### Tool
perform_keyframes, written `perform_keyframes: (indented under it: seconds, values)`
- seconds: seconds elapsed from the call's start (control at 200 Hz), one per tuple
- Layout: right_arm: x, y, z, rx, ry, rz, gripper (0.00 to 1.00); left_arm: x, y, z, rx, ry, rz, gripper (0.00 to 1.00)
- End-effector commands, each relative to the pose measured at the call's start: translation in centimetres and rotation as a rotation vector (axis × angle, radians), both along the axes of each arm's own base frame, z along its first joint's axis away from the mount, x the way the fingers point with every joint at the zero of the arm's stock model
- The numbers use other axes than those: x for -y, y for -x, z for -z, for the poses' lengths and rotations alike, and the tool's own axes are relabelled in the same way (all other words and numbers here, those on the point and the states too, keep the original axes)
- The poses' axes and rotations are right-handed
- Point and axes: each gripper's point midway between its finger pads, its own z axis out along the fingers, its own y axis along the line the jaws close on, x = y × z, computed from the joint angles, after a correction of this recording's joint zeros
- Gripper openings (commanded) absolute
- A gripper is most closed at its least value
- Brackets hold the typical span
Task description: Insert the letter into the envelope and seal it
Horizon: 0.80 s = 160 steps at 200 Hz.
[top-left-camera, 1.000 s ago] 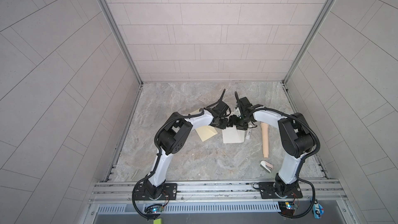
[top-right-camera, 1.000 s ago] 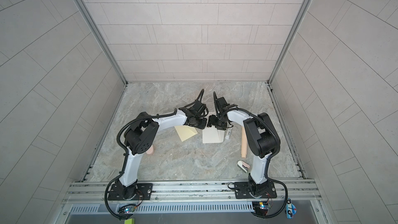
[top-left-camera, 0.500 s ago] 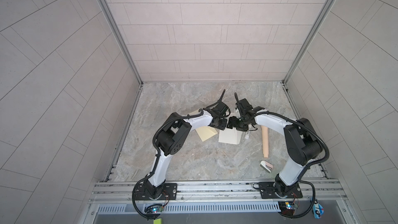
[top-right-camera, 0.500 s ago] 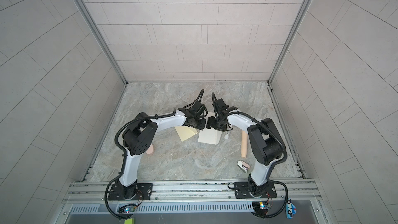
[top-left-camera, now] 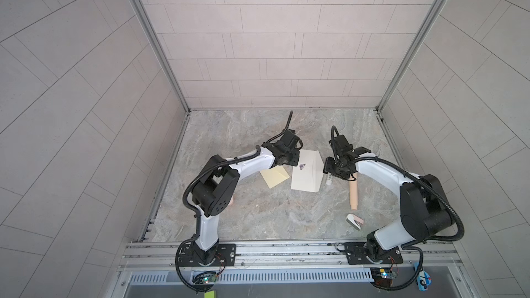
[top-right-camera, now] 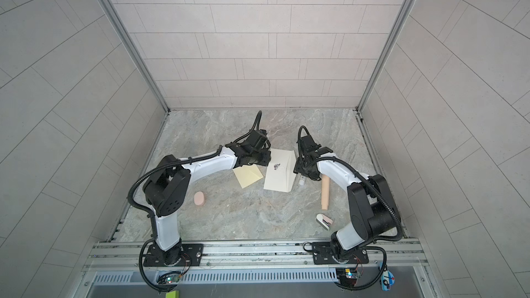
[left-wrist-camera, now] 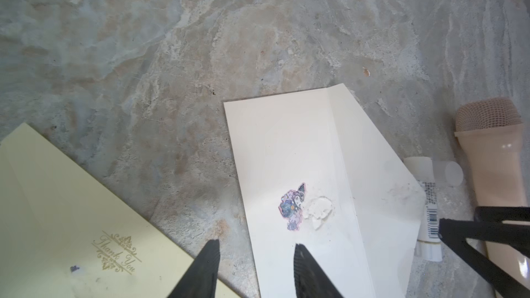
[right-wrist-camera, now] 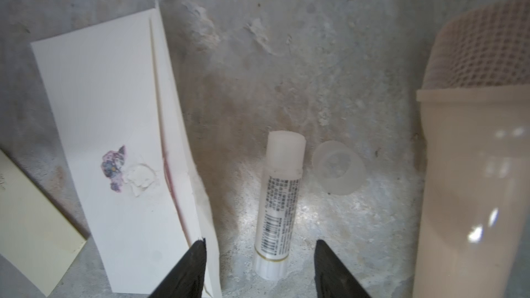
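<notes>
While both arms hang low over the middle of the grey marbled table (top-left-camera: pixel 258 213), we note the off-white cream paper envelope (top-left-camera: pixel 304 173) lying flat between them. Its pointed flap (left-wrist-camera: pixel 381 190) runs along the right side and is not stuck down. No separate white sheet shows anywhere, and we cannot tell whether the letter is already inside.

Left gripper (left-wrist-camera: pixel 255 253): jaws apart, empty, one fingertip over the envelope's left edge, the other over bare table.

Right gripper (right-wrist-camera: pixel 259 242): jaws apart, holding nothing, straddling an uncapped white glue stick (right-wrist-camera: pixel 276 196) that lies just right of the flap's point, with its clear plastic cap (right-wrist-camera: pixel 338 167) beside it.

A pale yellow "Thank You" card (left-wrist-camera: pixel 57 210) lies just left of the envelope. A beige toy microphone (right-wrist-camera: pixel 473 167) lies further right.

Handling, as we judge it: the envelope is light, thin and limp, and likely to slide on the smooth stone. A torn patch beside the small purple sticker (left-wrist-camera: pixel 291 207) suggests the paper skin rips easily. We would pin the body flat near its left edge and take the flap by its free pointed edge. The pinch should be light, since a hard squeeze would crease it.
</notes>
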Motion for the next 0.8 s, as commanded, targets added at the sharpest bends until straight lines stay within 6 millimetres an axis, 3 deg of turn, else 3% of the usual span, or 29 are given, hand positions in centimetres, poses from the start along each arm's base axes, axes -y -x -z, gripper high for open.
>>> perform_keyframes:
  seconds: [0.0, 0.25, 0.44, 0.51, 0.645, 0.796]
  values:
    - [0.6, 0.3, 1.0, -0.032, 0.016, 0.029, 0.59, -0.6, 0.1, -0.1, 0.0, 0.013, -0.04, 0.48]
    - [0.6, 0.8, 3.0, -0.085, 0.006, 0.014, 0.49, -0.4, 0.5, -0.8, 0.0, 0.027, -0.016, 0.49]
    - [0.6, 2.2, 4.4, -0.118, -0.002, 0.01, 0.4, 0.8, 0.1, -2.9, -0.036, 0.144, -0.011, 0.53]
    - [0.6, 2.6, 4.4, -0.109, -0.007, 0.0, 0.32, 1.1, -0.2, -3.6, -0.067, 0.199, -0.019, 0.56]
    - [0.4, 2.2, 2.6, -0.027, -0.021, -0.059, 0.16, 2.2, -0.2, -5.3, -0.105, 0.279, 0.026, 0.6]
    - [-1.4, 0.9, -1.9, 0.147, -0.095, -0.187, 0.07, 4.3, 1.0, -8.2, -0.133, 0.405, 0.14, 0.65]
